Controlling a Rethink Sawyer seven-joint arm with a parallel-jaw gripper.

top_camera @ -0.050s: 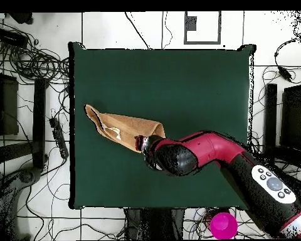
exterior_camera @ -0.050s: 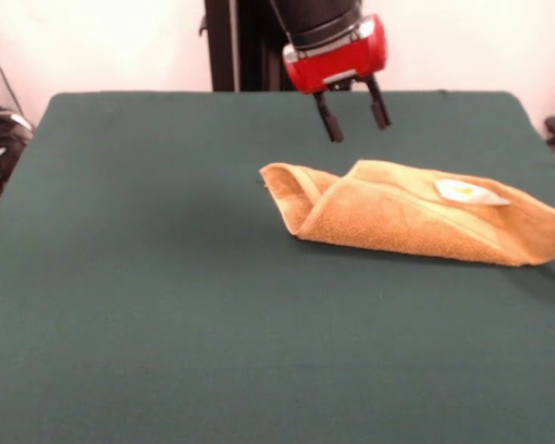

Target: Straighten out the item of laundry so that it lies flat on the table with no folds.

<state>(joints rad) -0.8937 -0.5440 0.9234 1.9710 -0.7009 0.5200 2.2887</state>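
Towel point(exterior_camera @ -0.050s: 416, 215) is my concern, but I'll go by size. My table point(exterior_camera @ -0.050s: 148, 277), in dark green cloth, fills nearly the whole front view. My arm point(top_camera @ -0.050s: 228, 157), red and black, reaches over it in the overhead view, its rounded end just over one end of the towel. That towel lies on the table toward the right edge in the front view, well apart from the left side. It is not flat: I see it folded over into a long wedge, with a rolled, open fold at its left end and a layer lapped across the top. My gripper point(exterior_camera @ -0.050s: 353, 117) hangs above the table behind the towel's left part, clear of the cloth, its two dark fingers spread apart and holding nothing. A small white tag point(exterior_camera @ -0.050s: 467, 192) sits on the towel's upper layer, near its right end.
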